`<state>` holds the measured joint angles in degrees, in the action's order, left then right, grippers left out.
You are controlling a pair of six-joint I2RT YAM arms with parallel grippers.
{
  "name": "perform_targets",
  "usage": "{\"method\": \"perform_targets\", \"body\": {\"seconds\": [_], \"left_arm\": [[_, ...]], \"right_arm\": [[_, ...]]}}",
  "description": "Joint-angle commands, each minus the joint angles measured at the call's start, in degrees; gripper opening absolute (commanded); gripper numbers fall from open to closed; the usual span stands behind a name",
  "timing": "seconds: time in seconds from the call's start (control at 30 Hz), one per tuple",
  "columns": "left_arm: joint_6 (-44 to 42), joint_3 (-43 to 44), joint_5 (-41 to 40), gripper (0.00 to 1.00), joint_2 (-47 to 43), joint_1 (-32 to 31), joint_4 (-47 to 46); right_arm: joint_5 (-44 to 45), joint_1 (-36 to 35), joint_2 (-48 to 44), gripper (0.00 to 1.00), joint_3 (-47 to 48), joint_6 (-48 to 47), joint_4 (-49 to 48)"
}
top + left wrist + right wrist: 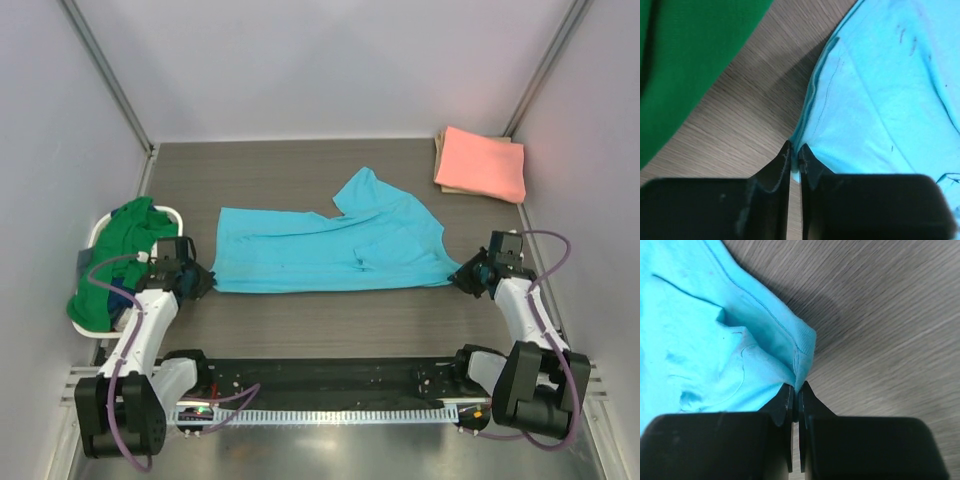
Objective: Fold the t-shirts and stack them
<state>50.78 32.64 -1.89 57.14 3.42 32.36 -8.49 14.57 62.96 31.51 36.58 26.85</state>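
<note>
At frame left your left gripper [196, 280] is clamped on the sky-blue t-shirt [330, 250], which lies spread mid-frame; at right, the right gripper [466, 277] pinches its opposite corner. Both bites look thin: either corner may slip out if you lift unevenly.

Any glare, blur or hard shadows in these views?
Top view: even light, sharp, mild glare on the metal base. Left wrist: blue shirt sharp, soft shadow on the table beside it. Right wrist: similar soft shadow by the shirt corner; no glare.
</note>
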Motion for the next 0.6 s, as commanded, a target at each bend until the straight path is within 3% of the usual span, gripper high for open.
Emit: {"method": "perform_targets", "body": {"seconds": [0.0, 0.03, 0.07, 0.1, 0.2, 0.27, 0.37, 0.4, 0.47, 0.53, 0.57], "left_arm": [[0.45, -0.56, -0.84, 0.13, -2.39, 0.36, 2.45], [1.06, -0.65, 0.47, 0.17, -2.74, 0.36, 2.53], [1.24, -0.74, 1.09, 0.29, -2.83, 0.36, 2.62], [1.33, -0.57, 1.53, 0.35, -2.92, 0.45, 2.71], [0.63, 1.71, 3.03, 0.55, -3.97, 0.36, 4.81], [-0.24, 4.69, 2.42, 0.66, -5.54, 0.45, 6.92], [-2.52, 9.00, 0.42, 0.71, -6.96, 0.36, 7.02], [-3.14, 10.06, 0.14, 0.71, -6.70, 0.45, 6.41], [-4.37, 12.25, 0.05, 0.72, -5.47, 0.45, 2.99], [-5.43, 13.49, -0.13, 0.72, -1.79, 0.36, -1.04], [-5.78, 14.72, 0.13, 0.72, -0.03, 0.45, -2.55]], "right_arm": [[2.52, 0.64, -4.41, 0.05, -0.31, 2.35, 3.28], [1.91, 0.64, -4.86, 0.10, -0.31, 2.53, 3.30], [1.46, 0.64, -5.30, 0.18, -0.39, 2.79, 3.47], [1.63, 0.64, -5.91, 0.37, -0.22, 2.80, 4.43], [2.95, 0.64, -7.14, 0.68, 0.92, 2.71, 6.71], [4.53, 0.64, -9.43, 0.75, 2.41, 3.41, 8.21], [2.88, 0.64, -12.33, 0.77, 5.93, 3.94, 6.38], [0.52, 0.12, -12.33, 0.77, 7.76, 3.07, 1.59], [-2.76, -2.33, -7.96, 0.77, 10.92, 1.92, -2.58], [2.91, -10.40, -1.91, 0.77, 20.84, -2.44, -3.12], [4.78, -13.05, 6.04, 0.77, 29.14, -4.04, -2.42]]}}
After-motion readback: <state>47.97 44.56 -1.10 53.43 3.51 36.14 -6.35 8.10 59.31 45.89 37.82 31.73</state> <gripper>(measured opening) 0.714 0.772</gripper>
